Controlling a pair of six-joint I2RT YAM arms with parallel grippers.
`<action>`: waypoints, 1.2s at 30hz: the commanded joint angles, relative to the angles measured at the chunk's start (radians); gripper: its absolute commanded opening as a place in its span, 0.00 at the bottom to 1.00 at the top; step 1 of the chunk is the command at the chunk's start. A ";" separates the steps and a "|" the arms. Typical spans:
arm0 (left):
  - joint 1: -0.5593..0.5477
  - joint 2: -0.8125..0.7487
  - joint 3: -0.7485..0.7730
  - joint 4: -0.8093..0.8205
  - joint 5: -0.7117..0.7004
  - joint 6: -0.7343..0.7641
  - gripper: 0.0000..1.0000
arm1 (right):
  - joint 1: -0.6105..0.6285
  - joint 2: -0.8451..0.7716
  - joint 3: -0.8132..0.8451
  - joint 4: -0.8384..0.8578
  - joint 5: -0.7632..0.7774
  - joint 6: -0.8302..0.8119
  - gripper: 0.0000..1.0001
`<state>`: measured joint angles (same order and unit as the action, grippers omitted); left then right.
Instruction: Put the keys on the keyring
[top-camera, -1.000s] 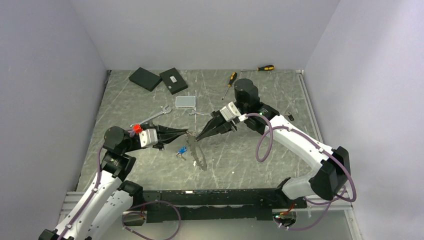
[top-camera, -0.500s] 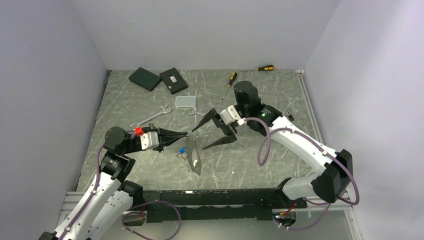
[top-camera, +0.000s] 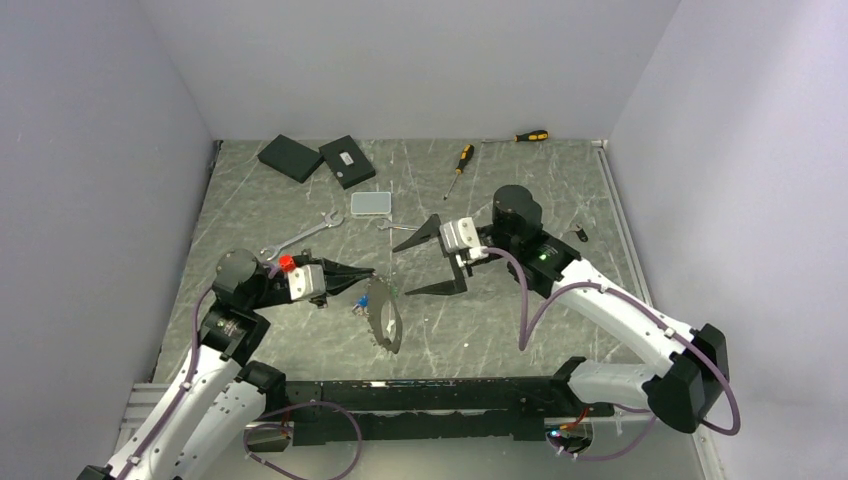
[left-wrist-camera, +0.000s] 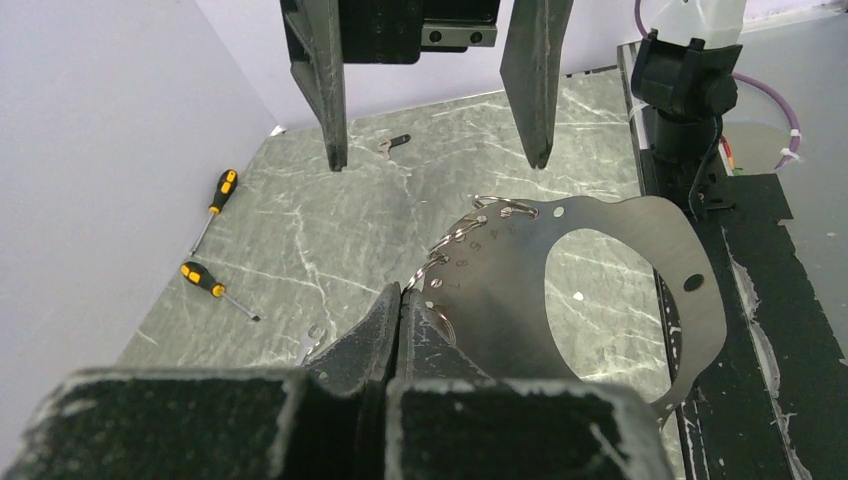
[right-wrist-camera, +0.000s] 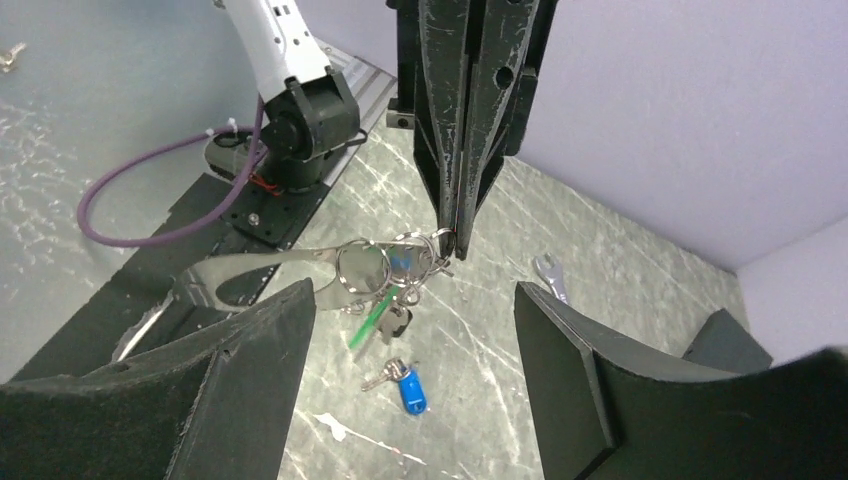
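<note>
My left gripper (left-wrist-camera: 400, 292) is shut on the thin wire keyring (left-wrist-camera: 440, 247) and holds it above the table. A flat silvery plate (left-wrist-camera: 620, 280) with a large oval hole hangs from the keyring. In the right wrist view, keys (right-wrist-camera: 395, 318) with a green tag and a dark head dangle from the keyring (right-wrist-camera: 437, 238) below the left gripper (right-wrist-camera: 452, 235). A blue-tagged key (right-wrist-camera: 405, 385) lies loose on the table beneath them (top-camera: 360, 303). My right gripper (top-camera: 405, 268) stands wide open just right of the left gripper (top-camera: 370, 270), holding nothing. A small dark-headed key (top-camera: 578, 235) lies far right.
Two spanners (top-camera: 300, 235) (top-camera: 400, 228) and a clear box (top-camera: 371, 203) lie behind the grippers. Two black boxes (top-camera: 290, 157) (top-camera: 347, 160) and two yellow-handled screwdrivers (top-camera: 460, 158) (top-camera: 530, 135) sit along the back wall. The black base rail (top-camera: 420, 395) runs along the near edge.
My right gripper, shut at the ring a second ago, has opened wide. The plate has swung to hang from the left gripper.
</note>
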<state>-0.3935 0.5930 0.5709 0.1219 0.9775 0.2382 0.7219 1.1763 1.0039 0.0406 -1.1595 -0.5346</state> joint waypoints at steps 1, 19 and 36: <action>-0.004 -0.012 0.026 0.028 -0.005 0.025 0.00 | 0.035 0.024 -0.007 0.167 0.101 0.171 0.76; -0.004 0.077 0.096 -0.120 -0.256 0.033 0.00 | 0.059 0.065 0.127 -0.030 0.623 0.712 0.81; -0.004 0.106 0.104 -0.099 -0.267 -0.016 0.00 | 0.160 0.276 0.208 -0.149 0.721 0.754 0.65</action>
<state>-0.3943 0.7067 0.6197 -0.0246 0.7185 0.2379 0.8738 1.4425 1.1610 -0.0616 -0.4526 0.2504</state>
